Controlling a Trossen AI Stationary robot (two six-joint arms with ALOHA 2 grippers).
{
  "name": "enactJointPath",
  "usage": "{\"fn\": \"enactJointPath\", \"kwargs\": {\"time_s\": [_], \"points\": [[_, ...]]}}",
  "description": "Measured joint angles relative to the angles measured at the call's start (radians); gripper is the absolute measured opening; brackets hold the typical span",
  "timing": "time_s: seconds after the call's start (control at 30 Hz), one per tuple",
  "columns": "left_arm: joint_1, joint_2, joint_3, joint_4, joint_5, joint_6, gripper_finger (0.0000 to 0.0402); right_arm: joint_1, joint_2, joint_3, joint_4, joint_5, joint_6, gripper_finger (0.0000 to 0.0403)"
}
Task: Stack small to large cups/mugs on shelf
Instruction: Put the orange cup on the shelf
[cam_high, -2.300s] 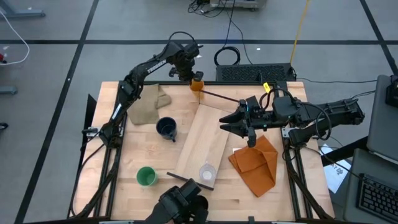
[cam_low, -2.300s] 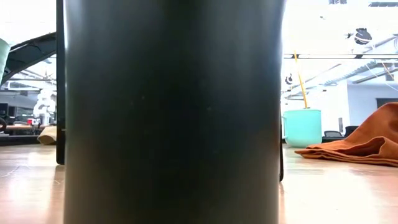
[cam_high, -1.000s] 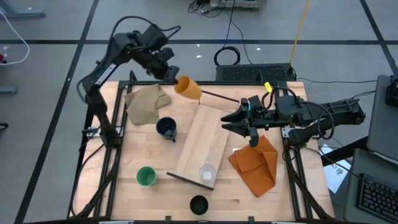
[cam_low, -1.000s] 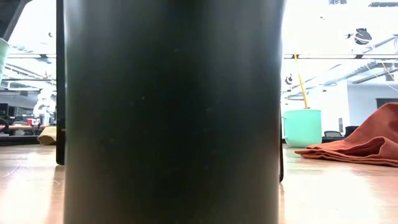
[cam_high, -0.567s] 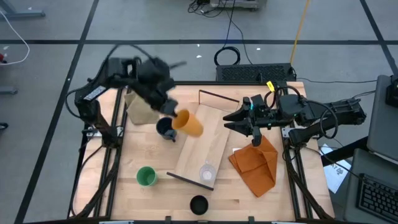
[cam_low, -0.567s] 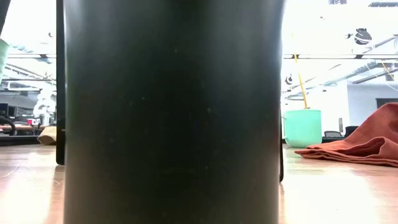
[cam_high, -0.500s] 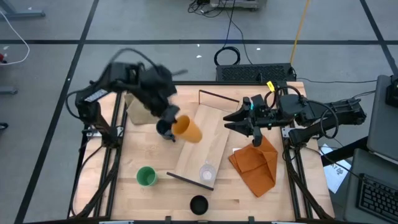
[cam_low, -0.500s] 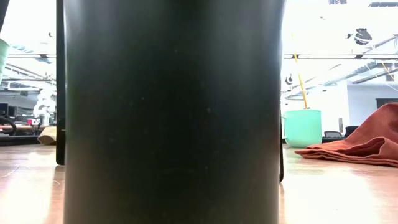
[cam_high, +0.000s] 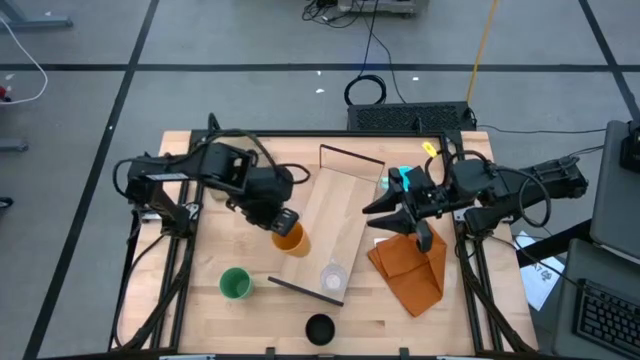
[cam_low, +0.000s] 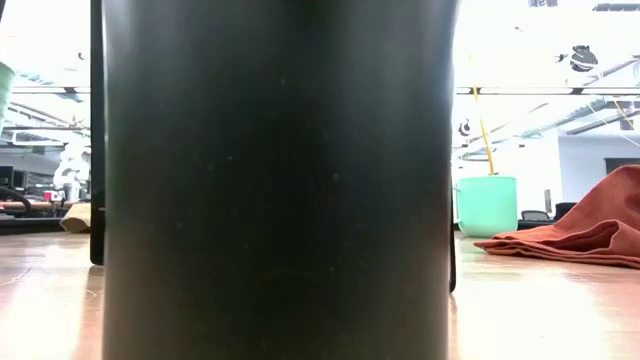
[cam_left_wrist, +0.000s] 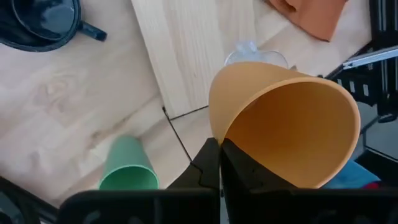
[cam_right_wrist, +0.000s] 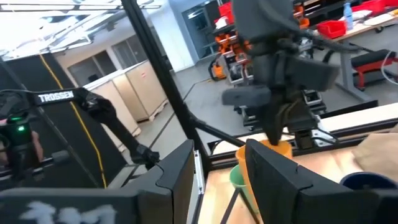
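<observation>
We had the left gripper (cam_high: 283, 222) clamped on the orange cup's (cam_high: 290, 238) rim, over the shelf's (cam_high: 325, 225) left edge, near the clear cup (cam_high: 333, 276). We judged it should be lowered upright, squarely aligned. The right gripper (cam_high: 392, 215) waited half-open, empty.

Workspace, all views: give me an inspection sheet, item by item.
Surface: wooden table.
Job's things: shelf lies flat; clear cup on it; green cup, black cup on table; navy mug beside shelf; light-blue mug on table.
Clutter: orange cloth.
Grippers: left claw shut on orange cup over shelf's edge; right claw open, empty, at shelf's right.
Cables: on floor beyond table.
Surroundings: keyboard.
</observation>
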Motion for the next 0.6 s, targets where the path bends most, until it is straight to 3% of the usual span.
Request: {"fn": "enactJointPath", "kwargs": {"time_s": [0.17, 0.33, 0.6], "points": [[0.001, 0.004, -0.069, 0.002, -0.005, -0.015, 0.0, 0.005, 0.0, 0.0, 0.0, 0.0, -0.007, 0.0137], [-0.01, 0.005, -0.168, 0.002, 0.067, -0.036, 0.0, 0.009, 0.0, 0.0, 0.0, 0.0, -0.007, 0.0137], [-0.004, 0.004, -0.257, 0.003, 0.031, -0.026, 0.0, 0.017, 0.0, 0.0, -0.009, 0.0, -0.011, 0.0137]]}}
